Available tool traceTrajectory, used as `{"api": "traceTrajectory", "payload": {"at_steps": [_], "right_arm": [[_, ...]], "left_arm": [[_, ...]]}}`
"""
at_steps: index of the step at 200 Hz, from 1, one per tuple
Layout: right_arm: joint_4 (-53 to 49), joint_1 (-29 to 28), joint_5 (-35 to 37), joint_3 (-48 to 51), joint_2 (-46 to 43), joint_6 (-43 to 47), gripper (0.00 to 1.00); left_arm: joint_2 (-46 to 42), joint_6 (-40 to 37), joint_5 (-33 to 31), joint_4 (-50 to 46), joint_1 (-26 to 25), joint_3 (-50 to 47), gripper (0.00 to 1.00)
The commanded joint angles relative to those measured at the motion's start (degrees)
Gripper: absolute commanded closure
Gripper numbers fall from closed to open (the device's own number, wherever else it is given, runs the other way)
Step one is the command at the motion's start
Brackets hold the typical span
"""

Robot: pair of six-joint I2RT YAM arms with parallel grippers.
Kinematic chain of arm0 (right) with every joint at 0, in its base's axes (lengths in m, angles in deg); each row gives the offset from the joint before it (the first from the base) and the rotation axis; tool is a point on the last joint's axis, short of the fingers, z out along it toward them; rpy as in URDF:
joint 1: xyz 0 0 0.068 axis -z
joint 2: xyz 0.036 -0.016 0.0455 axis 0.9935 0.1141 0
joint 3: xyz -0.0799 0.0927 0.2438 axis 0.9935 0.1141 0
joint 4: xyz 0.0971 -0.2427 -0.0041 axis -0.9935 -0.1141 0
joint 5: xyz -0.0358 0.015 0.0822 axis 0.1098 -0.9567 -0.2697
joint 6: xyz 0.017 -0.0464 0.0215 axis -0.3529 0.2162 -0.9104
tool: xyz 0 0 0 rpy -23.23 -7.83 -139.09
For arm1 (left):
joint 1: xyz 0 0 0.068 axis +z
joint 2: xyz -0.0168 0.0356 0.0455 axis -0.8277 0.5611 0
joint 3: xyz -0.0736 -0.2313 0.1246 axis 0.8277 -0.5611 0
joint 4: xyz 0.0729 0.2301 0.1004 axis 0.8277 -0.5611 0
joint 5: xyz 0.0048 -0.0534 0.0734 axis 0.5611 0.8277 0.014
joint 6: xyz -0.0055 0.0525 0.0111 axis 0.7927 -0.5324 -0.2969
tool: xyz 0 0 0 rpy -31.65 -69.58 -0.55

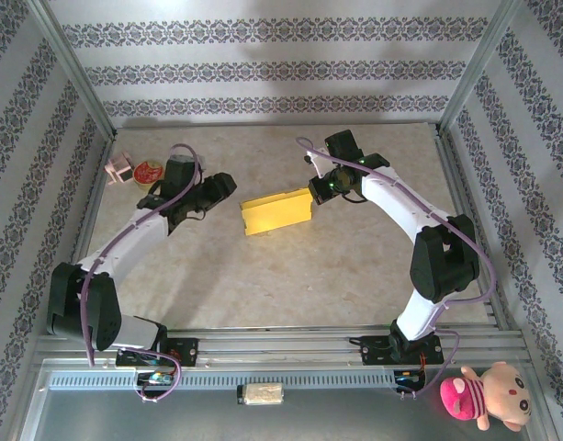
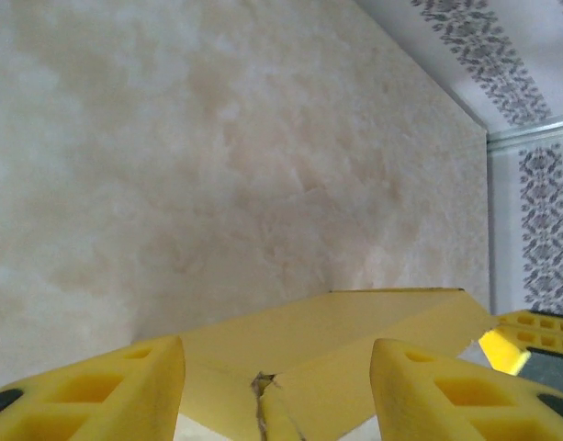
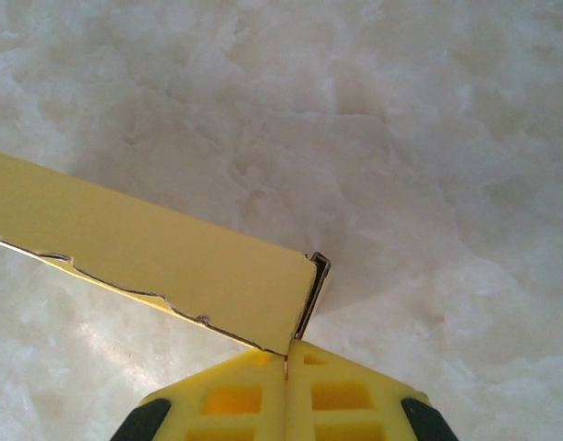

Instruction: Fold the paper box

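The paper box is held up in the air over the middle of the table, yellow face up, between the two arms. It looks like a closed rectangular shape. At its right end, the right fingers are clenched tight. In the right wrist view the box's near corner runs straight into the seam between them, which reads as a pinch on the thin cardboard edge there. At the other end, the left fingers are spread and released, gripping nothing. From the left wrist, the box's end sits low between the two of them, with a ragged seam where two panels meet right at the centre. Whether either finger touches the cardboard, I cannot tell.

My read is that the folding is far along and the step in hand is finishing the ends, with the right side anchoring the box while the left lines up on its end. The next move, I'd judge, calls for the left fingers to meet that end squarely and press or tuck the loose edges flush. The right should hold firm so the light box doesn't skid or twist on the smooth table. Go gently, as thin card creases easily.
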Motion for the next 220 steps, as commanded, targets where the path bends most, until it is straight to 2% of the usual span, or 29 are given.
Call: {"api": "traceTrajectory", "payload": {"at_steps": [1, 50, 94, 149, 167, 220], "right_arm": [[-0.5, -0.6, -0.1, 0.8, -0.3, 0.5, 0.95], [-0.6, -0.6, -0.4, 0.6, -0.1, 0.5, 0.95], [-0.6, -0.8, -0.5, 0.4, 0.3, 0.2, 0.95], [-0.9, -0.8, -0.5, 0.2, 0.4, 0.4, 0.95], [-0.9, -0.8, -0.4, 0.2, 0.4, 0.3, 0.95], [-0.9, -1.1, -0.1, 0.4, 0.6, 0.4, 0.95]], "left_arm": [[0.1, 12.8, 2.4, 10.1, 0.0, -1.8, 0.44], [2.9, 19.4, 7.2, 14.8, -0.3, -4.7, 0.44], [2.0, 19.9, 7.2, 12.1, -1.4, -6.7, 0.44], [4.0, 23.6, 10.9, 18.4, -3.5, -8.8, 0.43], [3.3, 24.0, 10.5, 18.2, -3.9, -9.9, 0.47], [3.3, 18.7, 11.2, 13.3, -4.0, -10.7, 0.67]]}}
